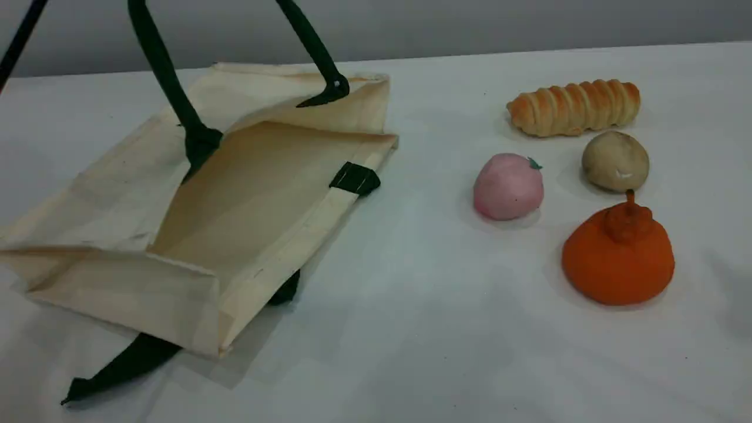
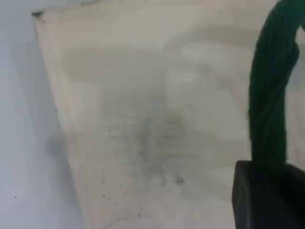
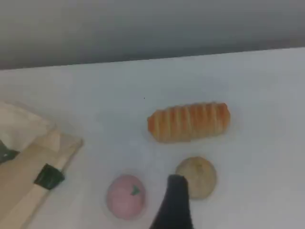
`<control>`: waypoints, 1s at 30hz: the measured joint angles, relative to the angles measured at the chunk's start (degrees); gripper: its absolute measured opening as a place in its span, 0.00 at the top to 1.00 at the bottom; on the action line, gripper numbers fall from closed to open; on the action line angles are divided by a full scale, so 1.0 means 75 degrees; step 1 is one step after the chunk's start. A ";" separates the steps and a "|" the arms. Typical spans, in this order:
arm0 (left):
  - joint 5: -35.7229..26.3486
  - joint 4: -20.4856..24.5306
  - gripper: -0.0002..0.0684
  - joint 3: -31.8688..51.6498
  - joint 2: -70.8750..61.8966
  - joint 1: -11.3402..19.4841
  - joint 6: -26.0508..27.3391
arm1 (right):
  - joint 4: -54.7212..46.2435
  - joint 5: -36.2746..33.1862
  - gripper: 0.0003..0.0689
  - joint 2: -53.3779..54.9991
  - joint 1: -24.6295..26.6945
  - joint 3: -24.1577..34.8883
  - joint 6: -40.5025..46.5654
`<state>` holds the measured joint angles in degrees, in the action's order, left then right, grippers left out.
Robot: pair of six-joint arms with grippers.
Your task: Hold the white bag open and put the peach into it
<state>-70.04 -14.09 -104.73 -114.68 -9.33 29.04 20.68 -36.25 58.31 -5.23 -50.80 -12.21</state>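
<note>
1. White bag (image 1: 194, 235) lies on its side at the left of the counter (image 1: 411, 352), mouth facing right toward the food, boxy sides partly collapsed.
2. Upper green handle (image 1: 164, 70) is pulled up taut from the bag's top panel and runs out of the scene view's top edge; the lower handle (image 1: 117, 367) lies flat on the counter under the bag.
3. Left tool (image 2: 267, 191) — both dark fingertips show in the left wrist view, with the green strap pressed between them and rising above them. The tool is closed narrowly on the handle, lifting the bag's upper side.
4. Peach (image 1: 508, 186) sits on the counter well right of the bag's mouth, leaf at its upper right, untouched.
5. Bread roll (image 1: 574, 107) lies behind the peach; potato (image 1: 615, 160) is just right of the peach; orange fruit (image 1: 618, 255) with a knobbed top sits nearest the camera, front right.
6. Right tool (image 3: 175, 205) — one dark fingertip seen in the right wrist view, hovering above the counter between peach and potato. Its jaws stand fully spread and hold nothing.
</note>
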 joint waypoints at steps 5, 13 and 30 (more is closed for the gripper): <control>0.0000 0.0015 0.85 0.0000 0.0244 0.0000 0.0072 | 0.0000 0.0000 0.14 0.0000 0.0000 0.0000 -0.0025; 0.0000 0.0008 0.85 0.0000 0.0823 0.0000 0.0219 | 0.0000 -0.0049 0.14 0.0000 0.0000 0.0000 -0.0034; 0.0000 -0.0942 0.85 0.0000 0.1357 0.0000 0.0589 | 0.0008 -0.0049 0.14 0.0000 0.0000 0.0000 -0.0080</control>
<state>-70.04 -21.15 -104.73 -104.50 -9.33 33.46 20.74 -36.62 58.31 -5.23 -50.80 -12.81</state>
